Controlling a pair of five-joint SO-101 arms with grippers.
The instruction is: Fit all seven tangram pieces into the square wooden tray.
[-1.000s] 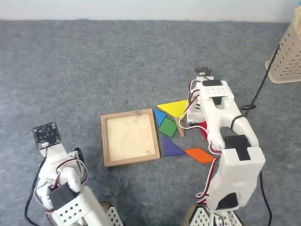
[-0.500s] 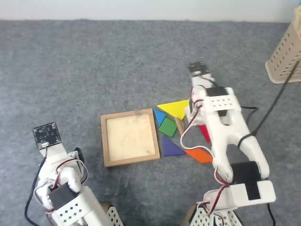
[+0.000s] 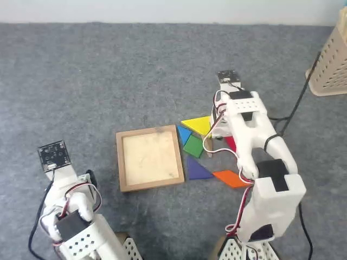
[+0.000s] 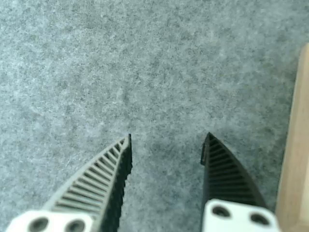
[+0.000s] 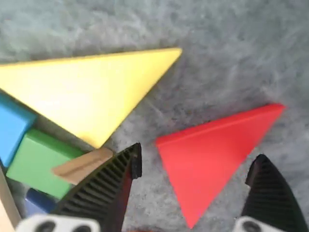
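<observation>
Red triangle (image 5: pixel 217 145) between spread right fingers (image 5: pixel 104 186)

bare carpet (image 3: pixel 81 81) left of tray (image 3: pixel 120 162), yellow triangle (image 5: pixel 91 92), wood piece (image 5: pixel 82 166) close beside red triangle (image 5: pixel 217 150)

The right arm (image 3: pixel 250 127) stretches forward, wrist bent downward, its jaws spread wide. The left arm (image 3: pixel 68 208) sits folded near its base, jaws parted, pointing down.

Grey carpet (image 3: pixel 108 76) below a pale wall (image 3: pixel 162 11), slatted basket (image 3: pixel 332 59) right.
</observation>
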